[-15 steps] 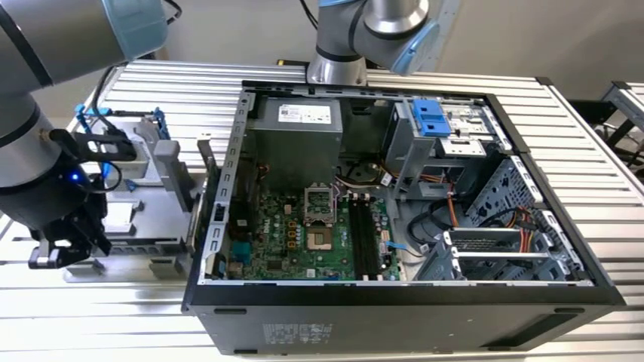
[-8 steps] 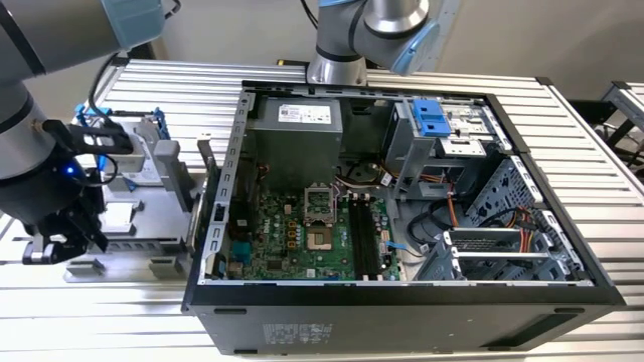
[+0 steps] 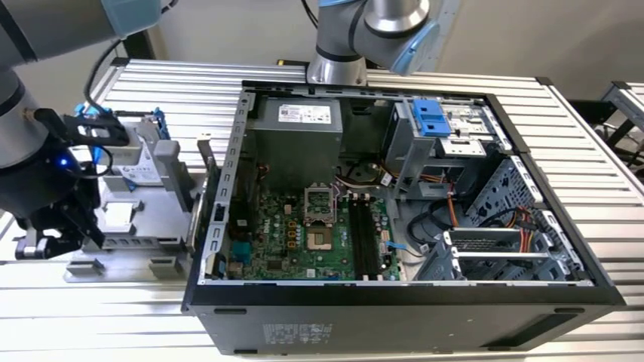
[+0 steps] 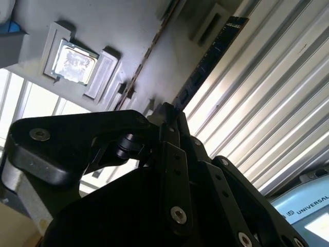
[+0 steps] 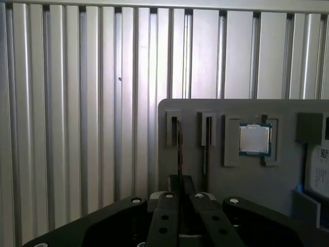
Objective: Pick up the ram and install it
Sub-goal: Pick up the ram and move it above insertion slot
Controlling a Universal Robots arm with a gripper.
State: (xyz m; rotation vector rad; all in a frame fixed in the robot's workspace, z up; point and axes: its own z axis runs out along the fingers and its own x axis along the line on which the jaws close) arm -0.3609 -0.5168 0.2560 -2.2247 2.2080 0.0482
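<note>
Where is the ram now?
In the second wrist view the ram is clamped in the gripper at the gray tray, which lies at the exterior view's left of the computer case.

Long dark ram [image 4: 212, 55], thin, standing on edge

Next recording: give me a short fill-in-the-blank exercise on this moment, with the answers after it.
1. In the first wrist view the black gripper is ______ on the long, thin dark ram stick.
2. The square silver processor chip lies in a recess of the flat holder plate, whose colour is ______.
3. The open black computer case stands on the exterior view's ______ of that plate.

Missing words: shut; grey; right.
</note>
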